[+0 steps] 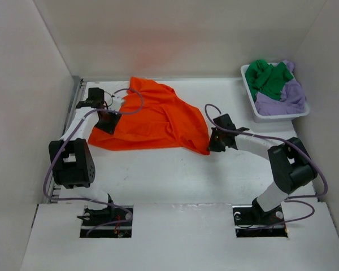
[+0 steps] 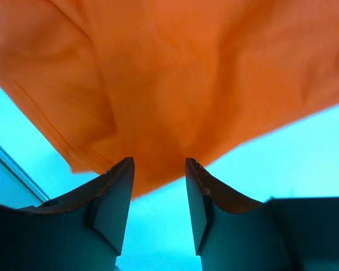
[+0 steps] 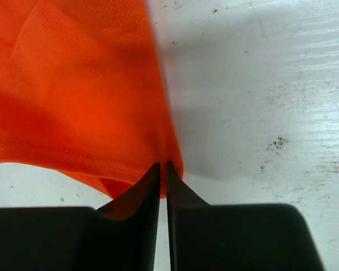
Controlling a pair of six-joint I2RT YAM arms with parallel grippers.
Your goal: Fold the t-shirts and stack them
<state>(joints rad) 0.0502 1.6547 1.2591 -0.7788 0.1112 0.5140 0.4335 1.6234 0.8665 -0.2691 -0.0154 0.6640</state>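
1. From the top camera, the orange t-shirt (image 1: 152, 118) lies crumpled and spread out on the white table (image 1: 175, 175), toward the far side and a bit left of the middle.
   - The left claw (image 1: 108, 121) is over the left edge of the shirt.
   - The right claw (image 1: 213, 142) is at the shirt's lower right corner.
   - A white basket (image 1: 274, 117) sits in the far right corner, well apart from the orange shirt.
   - In the basket, the green t-shirt (image 1: 268, 79) lies bunched up on top of the purple t-shirt (image 1: 287, 97).

2. From the left wrist camera, the left claw (image 2: 158, 164) has its two dark fingers (image 2: 113, 197) apart with a clear gap between them.
   - The orange t-shirt (image 2: 186, 73) fills the top of the picture in soft folds.
   - One low bit of the cloth dips down to the gap at the fingertips.
   - The fingers are not pressing on it.
   - The table (image 2: 294, 158) looks blue-green in this picture.

3. From the right wrist camera, the right claw (image 3: 163, 166) is pinched tight, with only a thin line between its fingers.
   - It is holding the corner of the orange t-shirt (image 3: 73, 96), right by the stitched hem.
   - The shirt fills the left side of the picture.
   - The table (image 3: 260, 84) on the right is white and scuffed with small dark marks.
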